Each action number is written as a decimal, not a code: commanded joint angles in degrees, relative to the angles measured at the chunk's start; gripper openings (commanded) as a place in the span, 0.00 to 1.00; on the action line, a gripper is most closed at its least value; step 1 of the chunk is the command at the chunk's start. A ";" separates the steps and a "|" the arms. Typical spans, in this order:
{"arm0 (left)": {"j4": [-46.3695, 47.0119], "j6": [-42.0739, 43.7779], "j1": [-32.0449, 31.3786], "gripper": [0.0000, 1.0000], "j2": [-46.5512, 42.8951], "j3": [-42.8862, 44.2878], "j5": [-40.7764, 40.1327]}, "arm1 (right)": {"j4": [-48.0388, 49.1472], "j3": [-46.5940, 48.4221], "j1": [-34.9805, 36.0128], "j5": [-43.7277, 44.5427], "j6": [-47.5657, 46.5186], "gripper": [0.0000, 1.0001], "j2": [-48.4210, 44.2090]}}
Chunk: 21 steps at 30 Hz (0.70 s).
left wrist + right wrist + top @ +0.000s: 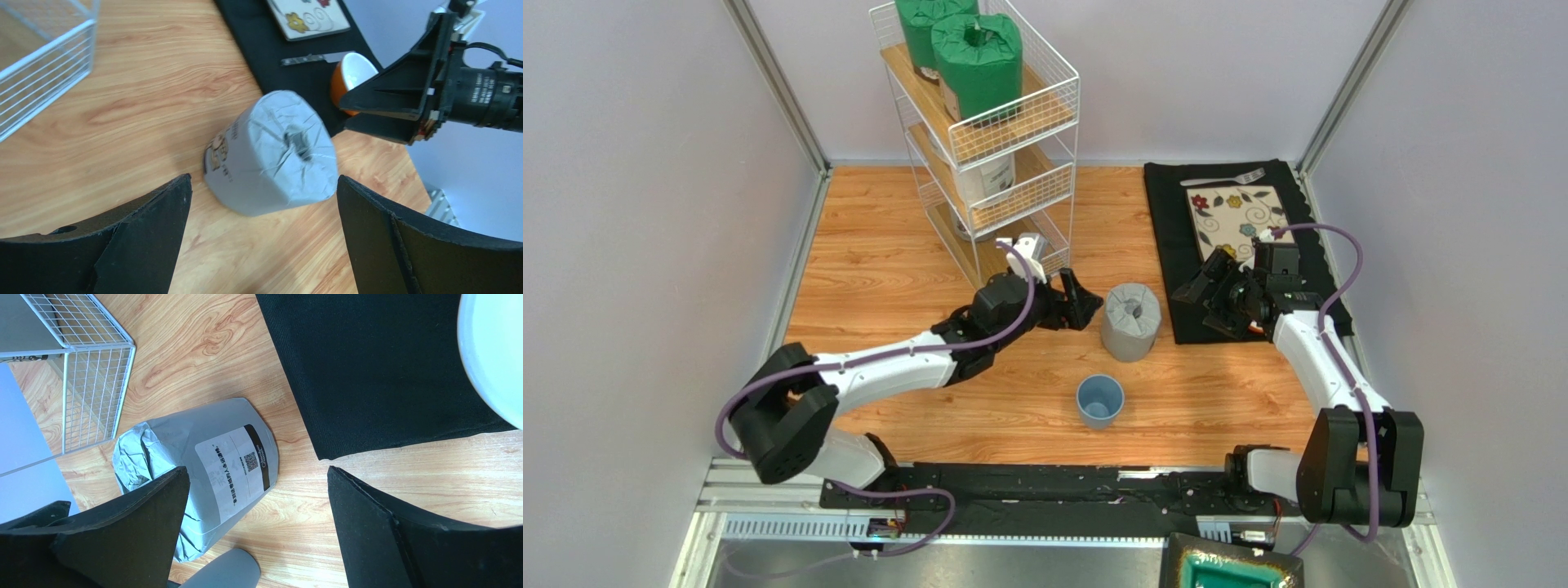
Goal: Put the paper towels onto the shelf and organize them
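standing upright, gathered top up, the grey roll (1131, 321) faces the spread left hand (1087, 303).

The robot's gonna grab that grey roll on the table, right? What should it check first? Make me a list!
1. Left gripper open: ok, jaws spread wide.
2. Grey wrapped paper-towel roll lined up: ok, ahead between its jaws, untouched.
3. Roll upright on the wooden table: ok.
4. Right gripper out of the way: not ok, open and pointing at the same roll.
5. Small blue cup apart from the roll: ok.
6. Free spot on the tall white wire shelf: cannot tell; two green rolls sit on the top tier, lower tiers partly hidden.
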 commanded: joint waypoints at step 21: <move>1.23 5.05 -0.39 0.96 18.12 13.53 9.05 | 1.32 0.56 -0.20 -0.22 -0.14 0.86 1.53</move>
